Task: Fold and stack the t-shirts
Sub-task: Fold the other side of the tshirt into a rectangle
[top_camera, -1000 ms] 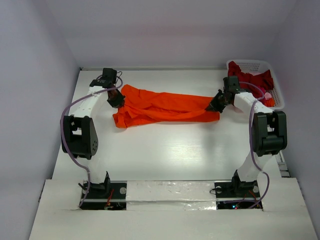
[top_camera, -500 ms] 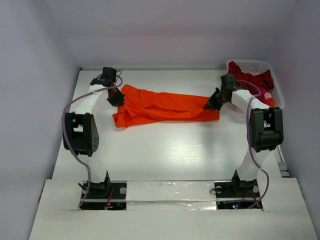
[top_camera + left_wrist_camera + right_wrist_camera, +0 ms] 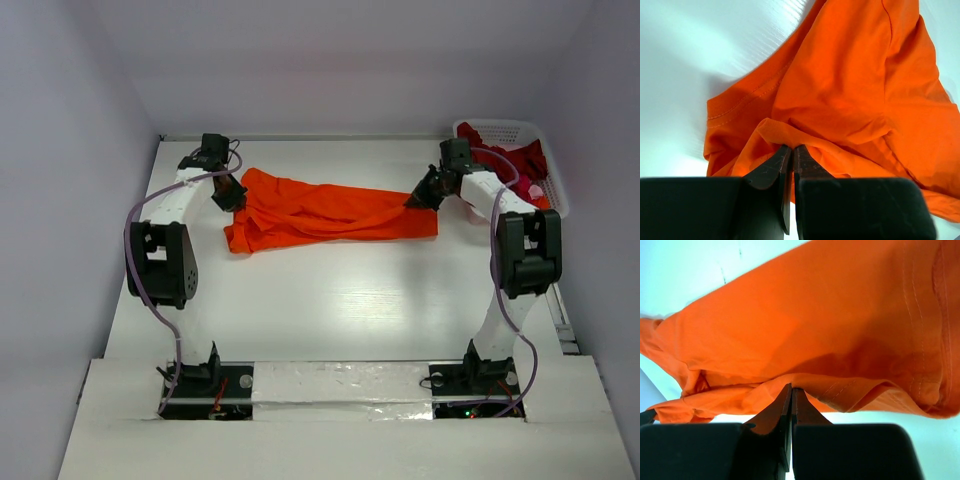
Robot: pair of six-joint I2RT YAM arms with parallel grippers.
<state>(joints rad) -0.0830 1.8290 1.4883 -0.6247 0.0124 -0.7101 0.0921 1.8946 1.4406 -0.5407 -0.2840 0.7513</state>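
Note:
The bright orange t-shirt (image 3: 325, 212) lies stretched crosswise on the far half of the table. My left gripper (image 3: 232, 196) is shut on its left end; in the left wrist view the jaws (image 3: 791, 148) pinch a fold of orange cloth (image 3: 840, 90). My right gripper (image 3: 415, 198) is shut on its right end; in the right wrist view the jaws (image 3: 791, 387) pinch a hemmed fold of the shirt (image 3: 805, 325). The dark crimson red t-shirt (image 3: 505, 160) lies bunched in the basket at the far right.
A white latticed plastic basket (image 3: 556, 190) stands at the far right corner, holding the red shirt and something pink (image 3: 535, 190). Walls close the table's far, left and right sides. The white table (image 3: 330, 300) stretches toward the arm bases.
The right gripper has moved a little toward the far wall with its fold of the orange shirt.

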